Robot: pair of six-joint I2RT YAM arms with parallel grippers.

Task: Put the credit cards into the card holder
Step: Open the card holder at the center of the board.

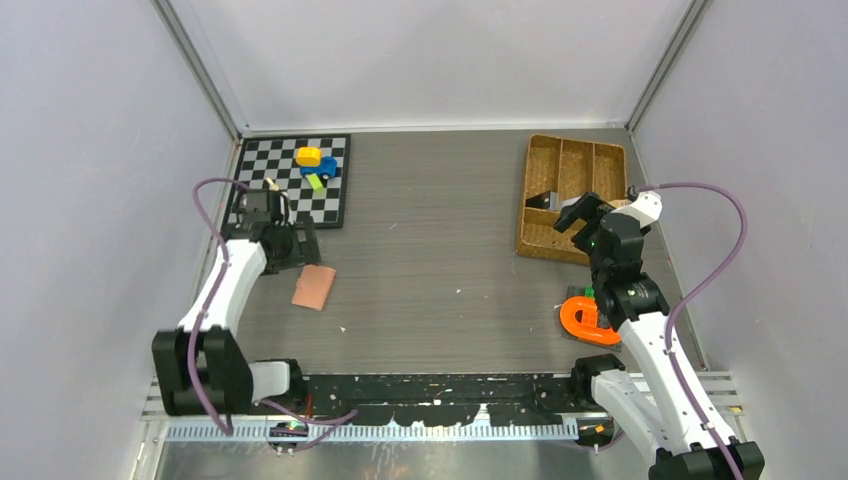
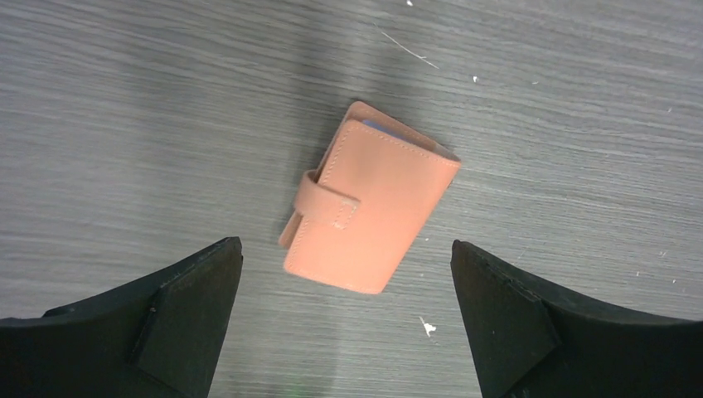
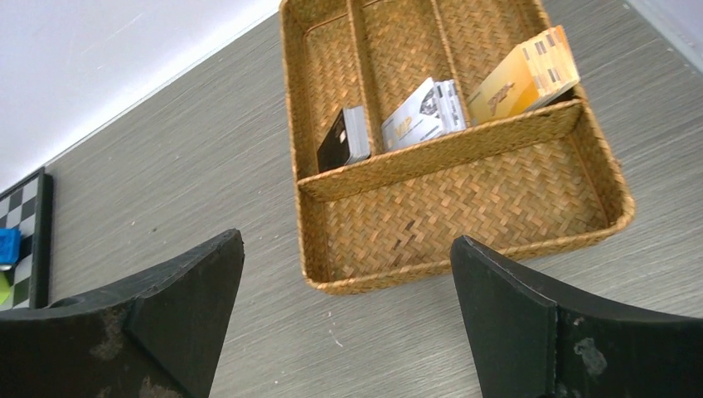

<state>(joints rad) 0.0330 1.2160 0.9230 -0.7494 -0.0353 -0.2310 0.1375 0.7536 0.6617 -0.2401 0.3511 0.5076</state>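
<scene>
A salmon-pink, leather-like card holder (image 2: 369,199), rectangular with stitched edges and a strap tab folded over its front, is seen lying shut and flat on the grey, wood-grained tabletop (image 2: 124,124). The left jaws are held wide apart with the holder framed between them, untouched. The credit cards are found in a woven wicker tray (image 3: 464,215): a thin black card (image 3: 334,143) is leaned in the left narrow compartment, pale grey-white ones (image 3: 423,116) in the middle one. The right jaws are spread wide before the tray, gripping nothing.
</scene>
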